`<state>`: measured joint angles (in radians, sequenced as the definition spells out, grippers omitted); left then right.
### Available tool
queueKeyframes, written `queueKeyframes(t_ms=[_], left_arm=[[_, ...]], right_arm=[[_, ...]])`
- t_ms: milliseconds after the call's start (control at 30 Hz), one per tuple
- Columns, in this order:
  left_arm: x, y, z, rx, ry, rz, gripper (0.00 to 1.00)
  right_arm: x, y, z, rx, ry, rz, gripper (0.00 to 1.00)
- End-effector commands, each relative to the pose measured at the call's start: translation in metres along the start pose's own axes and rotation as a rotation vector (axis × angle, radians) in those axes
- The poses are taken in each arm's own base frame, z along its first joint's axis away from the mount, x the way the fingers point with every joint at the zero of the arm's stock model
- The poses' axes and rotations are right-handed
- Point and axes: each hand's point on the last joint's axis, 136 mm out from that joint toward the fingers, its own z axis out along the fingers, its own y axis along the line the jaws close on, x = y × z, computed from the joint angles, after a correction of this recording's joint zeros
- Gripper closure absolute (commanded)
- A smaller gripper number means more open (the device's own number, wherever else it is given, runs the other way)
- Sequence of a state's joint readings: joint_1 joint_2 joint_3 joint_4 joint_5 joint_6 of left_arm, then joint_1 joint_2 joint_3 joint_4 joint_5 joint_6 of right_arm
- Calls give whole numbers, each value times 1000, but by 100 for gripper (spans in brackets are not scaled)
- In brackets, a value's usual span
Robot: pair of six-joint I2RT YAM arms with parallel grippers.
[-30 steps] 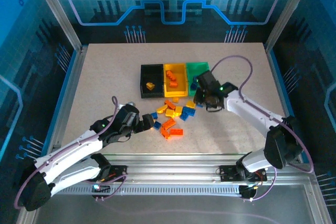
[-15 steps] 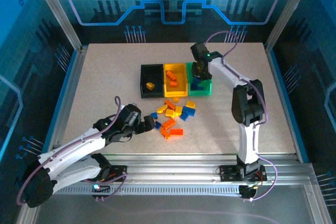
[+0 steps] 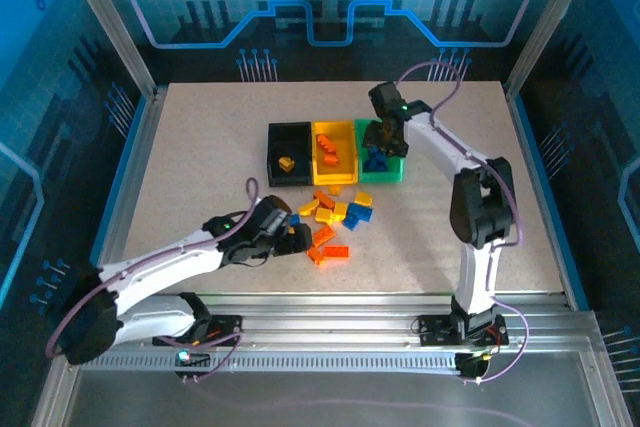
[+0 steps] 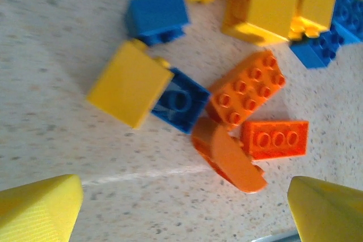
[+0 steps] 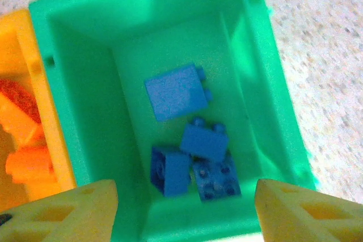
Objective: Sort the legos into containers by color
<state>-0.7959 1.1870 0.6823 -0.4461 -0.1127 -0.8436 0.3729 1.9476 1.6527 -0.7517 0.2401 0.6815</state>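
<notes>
The loose legos (image 3: 330, 219), yellow, orange and blue, lie in a pile in front of the containers. My left gripper (image 3: 296, 239) is open at the pile's left edge, low over the table. Just ahead of its open jaws (image 4: 181, 213) lie a curved orange brick (image 4: 229, 154) and a flat orange brick (image 4: 276, 139). My right gripper (image 3: 383, 143) hangs open above the green bin (image 3: 385, 177), holding nothing (image 5: 184, 213). Several blue bricks (image 5: 204, 140) lie inside the green bin (image 5: 85, 100). The yellow bin (image 3: 335, 126) holds orange bricks (image 3: 328, 150). The black bin (image 3: 272, 157) holds a yellow brick (image 3: 286, 162).
The three bins stand joined in a row at the table's middle back. A blue brick (image 4: 180, 101) and a yellow brick (image 4: 129, 83) lie against the orange ones. Metal frame posts and blue walls ring the speckled table (image 3: 200, 147).
The right arm swung from beside the pile to above the green bin, and its jaws opened there. The left gripper slid right, up to the pile's edge.
</notes>
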Motion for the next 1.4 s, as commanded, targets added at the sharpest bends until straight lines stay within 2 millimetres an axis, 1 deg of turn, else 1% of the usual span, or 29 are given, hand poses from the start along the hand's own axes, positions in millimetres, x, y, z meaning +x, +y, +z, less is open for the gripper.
queueKeyframes(t_ms=[0,100,267,433,567,700,933,1033,1100,1167,1233,1333,1367], left_arm=[[7,-30,11,40,20,13,6],[15,-38,25,10,38,8,6],[23,-34,45,-49,43,-53,11],[21,-32,58,-71,27,-80,22],[25,-27,65,-90,36,-84,35],[28,-23,65,-93,43,-94,54],[31,-19,54,-85,44,-88,74],[32,-21,46,-76,47,-87,82],[30,-27,37,-62,39,-75,84],[25,-36,24,-36,23,-63,84],[9,-46,10,-12,-19,-44,84],[-29,-61,-7,20,-72,-40,84],[-46,-66,-11,29,-93,-40,84]], right_arm=[[5,8,-31,-81,-54,19,34],[17,0,-37,-97,-57,29,34],[28,-12,-50,-111,-82,33,34],[37,-21,-60,-120,-107,36,34],[46,-28,-61,-129,-108,44,34],[53,-30,-61,-137,-100,49,34],[59,-34,-58,-127,-93,58,34],[61,-36,-57,-123,-92,62,35],[63,-37,-57,-121,-90,63,35],[65,-40,-57,-120,-89,66,35],[69,-41,-58,-127,-86,67,35],[77,-42,-59,-146,-77,73,35],[80,-42,-59,-154,-71,72,35]])
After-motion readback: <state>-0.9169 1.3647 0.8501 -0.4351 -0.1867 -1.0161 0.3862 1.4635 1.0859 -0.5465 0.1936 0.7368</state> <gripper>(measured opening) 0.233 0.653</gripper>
